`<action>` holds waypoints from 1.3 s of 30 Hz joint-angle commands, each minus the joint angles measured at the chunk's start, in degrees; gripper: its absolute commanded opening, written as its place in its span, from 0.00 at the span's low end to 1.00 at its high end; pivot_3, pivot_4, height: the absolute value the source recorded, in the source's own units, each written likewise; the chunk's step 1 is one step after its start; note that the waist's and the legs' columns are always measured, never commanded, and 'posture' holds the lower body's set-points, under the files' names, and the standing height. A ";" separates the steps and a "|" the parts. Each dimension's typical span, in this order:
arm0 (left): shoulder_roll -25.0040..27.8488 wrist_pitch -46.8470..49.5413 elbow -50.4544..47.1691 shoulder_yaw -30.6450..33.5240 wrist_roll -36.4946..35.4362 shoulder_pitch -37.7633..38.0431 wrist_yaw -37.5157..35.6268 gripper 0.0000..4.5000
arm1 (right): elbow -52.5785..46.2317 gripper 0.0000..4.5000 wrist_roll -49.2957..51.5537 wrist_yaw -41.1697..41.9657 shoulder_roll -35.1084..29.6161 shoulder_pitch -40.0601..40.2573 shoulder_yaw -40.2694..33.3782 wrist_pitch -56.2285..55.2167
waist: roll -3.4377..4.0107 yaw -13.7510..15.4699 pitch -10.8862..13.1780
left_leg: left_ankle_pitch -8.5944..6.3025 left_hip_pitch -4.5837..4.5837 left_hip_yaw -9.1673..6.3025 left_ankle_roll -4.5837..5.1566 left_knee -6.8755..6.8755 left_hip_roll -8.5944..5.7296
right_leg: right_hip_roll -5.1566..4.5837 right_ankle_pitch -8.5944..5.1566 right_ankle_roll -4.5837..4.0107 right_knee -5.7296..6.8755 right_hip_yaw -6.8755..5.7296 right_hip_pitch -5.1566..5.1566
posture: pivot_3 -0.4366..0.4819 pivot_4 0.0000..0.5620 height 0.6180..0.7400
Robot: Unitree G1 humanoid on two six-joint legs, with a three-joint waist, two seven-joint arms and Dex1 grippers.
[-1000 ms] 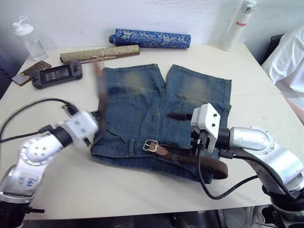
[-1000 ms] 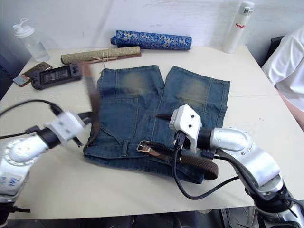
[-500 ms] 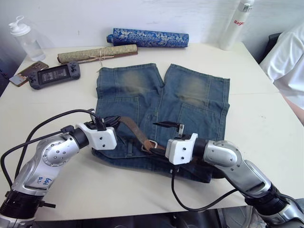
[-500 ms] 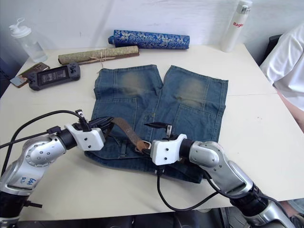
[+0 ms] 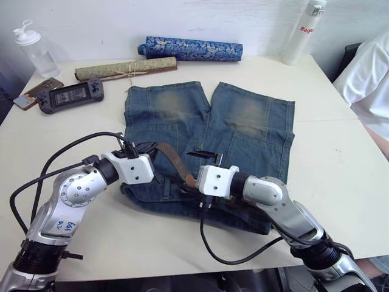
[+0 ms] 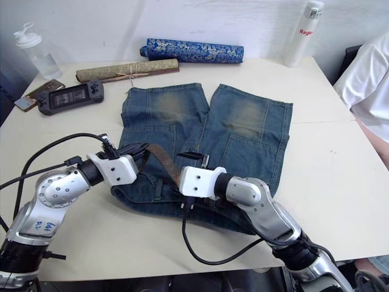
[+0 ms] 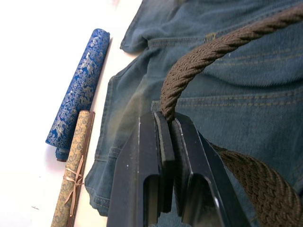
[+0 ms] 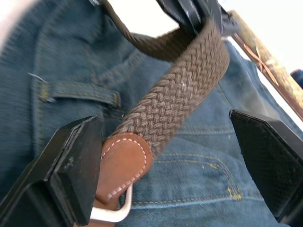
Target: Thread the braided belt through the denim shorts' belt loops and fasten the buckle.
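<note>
The denim shorts [image 5: 243, 121] lie flat mid-table, waistband toward me. My left gripper [image 5: 151, 152] is shut on the braided belt [image 5: 173, 161], its fingers [image 7: 161, 142] pinching the strap edge-on. From there the belt arcs over to my right gripper [image 5: 193, 177], which is open. The strap [image 8: 180, 94] passes between its wide-apart fingers [image 8: 71, 161] without being held. The tan leather end [image 8: 120, 161] and silver buckle [image 8: 113, 215] lie on the denim just below. One of the belt loops [image 8: 80, 92] stands beside them. More belt runs along the waistband [image 5: 261, 225] under my right arm.
At the table's far side lie a blue patterned roll [image 5: 191, 47] and an olive rolled mat [image 5: 124, 68]. A handheld console [image 5: 71, 96], a phone [image 5: 39, 91] and a clear bottle [image 5: 35, 52] are far left. A white bottle [image 5: 304, 30] stands far right, near a person's white sleeve [image 5: 371, 79].
My left gripper carried the belt a little to the right, in over the shorts. My right gripper moved left along the waistband to the buckle end.
</note>
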 commanded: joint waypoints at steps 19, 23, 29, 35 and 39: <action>-0.67 1.36 -2.69 3.34 -0.04 1.96 0.12 0.00 | -2.50 0.88 -16.03 -11.41 3.79 2.65 -1.12 -1.52 | 0.00 -0.06 0.00 | 0.00 -0.01 0.00 0.00 0.01 0.00 | 0.00 -0.02 -0.04 0.09 0.00 -0.04 | 0.48 0.27 0.22; -0.68 0.86 -2.71 3.31 -0.26 2.03 0.06 0.00 | -1.75 0.53 -16.27 -11.73 4.59 2.57 -1.42 -1.61 | 0.00 -0.07 0.00 | 0.00 -0.01 0.00 0.00 0.02 0.00 | 0.00 -0.04 -0.05 0.11 0.00 -0.05 | 0.48 0.27 0.22; -0.72 -1.72 -2.72 3.83 -0.48 2.42 0.71 0.00 | -1.11 0.01 -16.08 -11.43 5.23 2.77 -1.77 -1.72 | 0.00 -0.08 0.00 | 0.00 -0.01 0.00 0.00 0.03 0.00 | 0.00 -0.06 -0.07 0.14 0.00 -0.06 | 0.48 0.27 0.22; -0.91 -1.18 -2.11 5.31 -1.07 2.92 0.94 0.00 | -0.67 0.01 -16.19 -11.23 4.92 2.04 -1.95 -2.96 | 0.00 -0.08 0.00 | 0.00 -0.03 0.00 0.00 0.08 0.00 | 0.00 -0.06 -0.07 0.17 0.00 -0.06 | 0.48 0.27 0.22; -2.53 7.27 -6.34 7.93 -9.59 3.44 -2.57 0.35 | 0.43 0.00 -17.10 -11.24 4.12 1.26 -1.52 -5.18 | 0.00 -0.13 0.00 | 0.00 -0.06 -0.01 0.00 0.13 0.00 | 0.00 -0.06 -0.08 0.21 0.00 -0.08 | 0.48 0.27 0.22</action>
